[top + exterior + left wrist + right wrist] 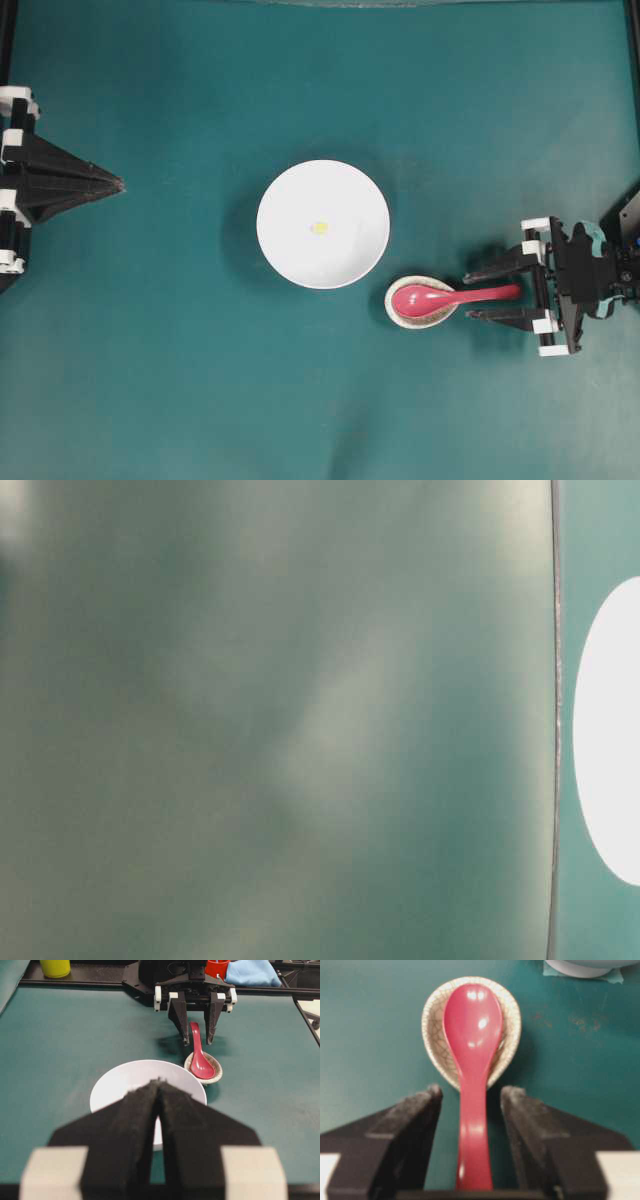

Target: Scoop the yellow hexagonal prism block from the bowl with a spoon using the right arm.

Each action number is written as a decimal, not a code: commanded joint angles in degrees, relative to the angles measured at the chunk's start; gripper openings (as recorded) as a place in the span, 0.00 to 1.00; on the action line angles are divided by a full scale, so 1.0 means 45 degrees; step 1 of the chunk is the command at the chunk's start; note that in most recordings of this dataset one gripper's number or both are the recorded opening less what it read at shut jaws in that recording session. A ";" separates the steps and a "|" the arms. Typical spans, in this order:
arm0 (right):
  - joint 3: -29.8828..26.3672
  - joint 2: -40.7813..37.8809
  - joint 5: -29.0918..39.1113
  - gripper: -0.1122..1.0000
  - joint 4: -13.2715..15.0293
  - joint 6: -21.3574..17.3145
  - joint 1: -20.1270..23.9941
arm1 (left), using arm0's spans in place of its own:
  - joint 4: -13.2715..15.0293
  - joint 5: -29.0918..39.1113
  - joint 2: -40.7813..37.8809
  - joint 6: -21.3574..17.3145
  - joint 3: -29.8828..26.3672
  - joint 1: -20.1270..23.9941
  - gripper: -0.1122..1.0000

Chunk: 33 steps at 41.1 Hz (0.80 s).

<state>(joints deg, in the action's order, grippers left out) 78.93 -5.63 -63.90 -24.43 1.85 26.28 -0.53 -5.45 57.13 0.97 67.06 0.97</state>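
A: Going from the left of the overhead view, why is the left gripper [118, 184] just sitting at the bench [160, 380] edge?

B: The job belongs to the other arm. Its fingers [134, 1125] are pressed together on nothing, well apart from everything.

A: And the middle?

B: The bowl [323, 224] sits there with the yellow hexagonal prism block [319, 227] lying inside, near its centre. Just right of it, the spoon [455, 295] rests with its scoop in a small speckled dish [422, 302], which props the handle out toward the right arm [590, 275].

A: Is it gripped?

B: Not yet, I judge. The right gripper [471, 1102] straddles the handle, fingers [412, 1115] partly open, a gap on each side.

A: Which view settles that?

B: The right wrist one shows the gaps; overhead alone shows the block. The table-level view is mostly blur.
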 commanded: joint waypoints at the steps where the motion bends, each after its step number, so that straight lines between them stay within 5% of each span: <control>1: -0.0039 0.0137 -0.0039 0.58 -0.0039 0.0020 0.0059 | -0.0020 -0.0059 -0.0098 0.0020 -0.0273 0.0000 0.10; 33: -0.0176 0.0156 0.0254 0.48 -0.0039 0.0020 0.0059 | -0.0020 -0.0098 -0.0117 0.0020 -0.0254 0.0000 0.10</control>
<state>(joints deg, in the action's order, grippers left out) 78.49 -5.54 -62.31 -24.43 1.85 26.28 -0.53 -5.45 57.13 0.97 67.15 0.97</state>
